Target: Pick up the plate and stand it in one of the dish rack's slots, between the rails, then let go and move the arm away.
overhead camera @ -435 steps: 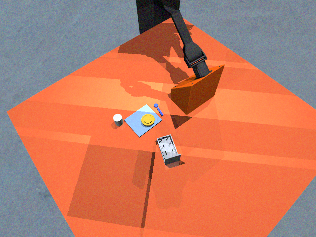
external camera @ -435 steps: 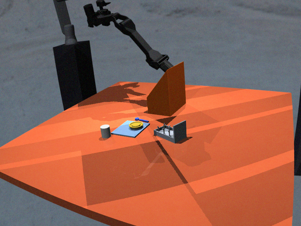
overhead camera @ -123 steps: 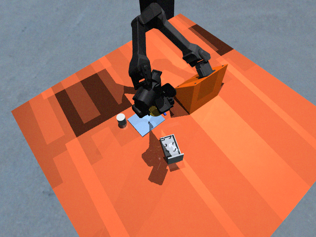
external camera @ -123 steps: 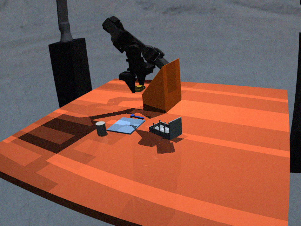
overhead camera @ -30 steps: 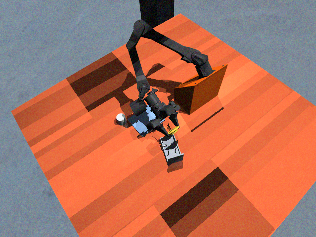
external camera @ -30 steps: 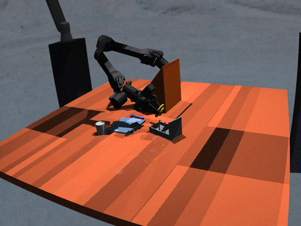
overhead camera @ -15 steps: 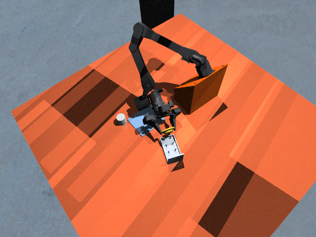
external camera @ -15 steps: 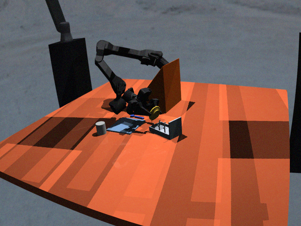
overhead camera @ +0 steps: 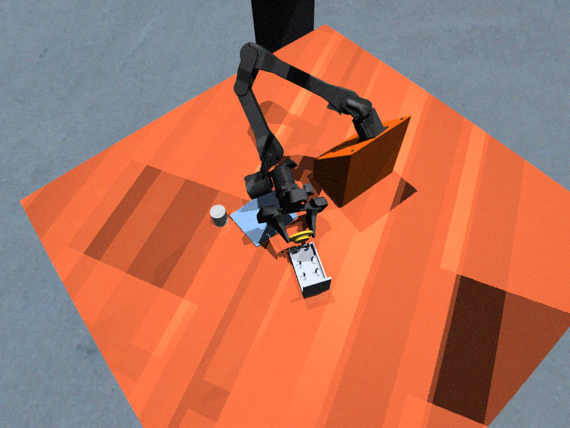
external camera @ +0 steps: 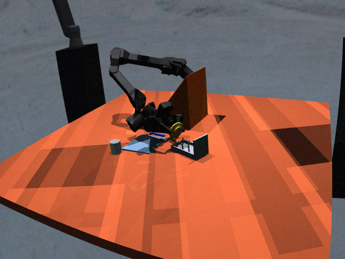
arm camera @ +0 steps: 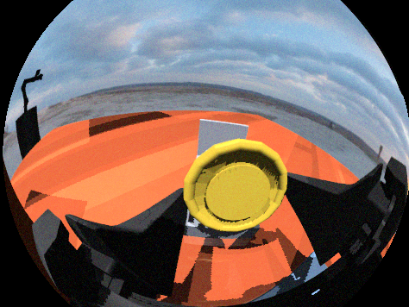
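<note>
The yellow plate (overhead camera: 301, 237) (external camera: 176, 130) (arm camera: 237, 191) is held on edge, nearly upright, with its face toward the wrist camera. My gripper (overhead camera: 300, 237) (external camera: 177, 131) (arm camera: 236, 185) is shut on the plate, one finger at each side of the rim. The dish rack (overhead camera: 317, 287) (external camera: 201, 147) (arm camera: 216, 131) is a small grey-white tray with several short dark pegs and a tall panel at its far end. The plate is off the table, a little above the rack's end nearest the arm. In the wrist view the plate hides most of the rack, so its line-up with a slot cannot be told.
A light blue board (overhead camera: 244, 219) (external camera: 139, 144) lies under and beside the gripper. A grey cylinder (overhead camera: 218, 215) (external camera: 115, 146) stands beyond its left corner. A blue spoon-like thing (external camera: 158, 134) lies behind the board. The tall orange-brown block (overhead camera: 373, 161) (external camera: 196, 100) stands at the arm's base.
</note>
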Available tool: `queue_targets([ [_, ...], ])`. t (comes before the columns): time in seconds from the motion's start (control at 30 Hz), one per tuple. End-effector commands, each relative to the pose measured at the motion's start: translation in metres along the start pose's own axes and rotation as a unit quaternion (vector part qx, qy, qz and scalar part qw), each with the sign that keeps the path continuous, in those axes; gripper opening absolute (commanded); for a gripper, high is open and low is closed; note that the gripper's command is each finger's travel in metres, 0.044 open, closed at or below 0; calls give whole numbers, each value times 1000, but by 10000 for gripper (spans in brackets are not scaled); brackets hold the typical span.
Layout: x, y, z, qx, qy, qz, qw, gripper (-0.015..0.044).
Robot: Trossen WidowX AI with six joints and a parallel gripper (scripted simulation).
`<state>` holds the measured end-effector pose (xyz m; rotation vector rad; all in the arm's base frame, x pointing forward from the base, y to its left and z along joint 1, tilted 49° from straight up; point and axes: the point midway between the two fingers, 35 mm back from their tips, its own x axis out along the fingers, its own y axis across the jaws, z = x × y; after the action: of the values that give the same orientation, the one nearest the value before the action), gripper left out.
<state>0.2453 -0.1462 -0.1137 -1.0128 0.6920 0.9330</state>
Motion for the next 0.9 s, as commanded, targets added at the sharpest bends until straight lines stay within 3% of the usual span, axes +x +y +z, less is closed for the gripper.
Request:
queue_targets([
  [0.0, 9, 0, 4, 3, -2, 4, 1000, 0],
  [0.73, 36, -3, 9, -1, -5, 3, 1000, 0],
  [0.87, 42, 3, -11, -2, -6, 2, 1000, 0],
])
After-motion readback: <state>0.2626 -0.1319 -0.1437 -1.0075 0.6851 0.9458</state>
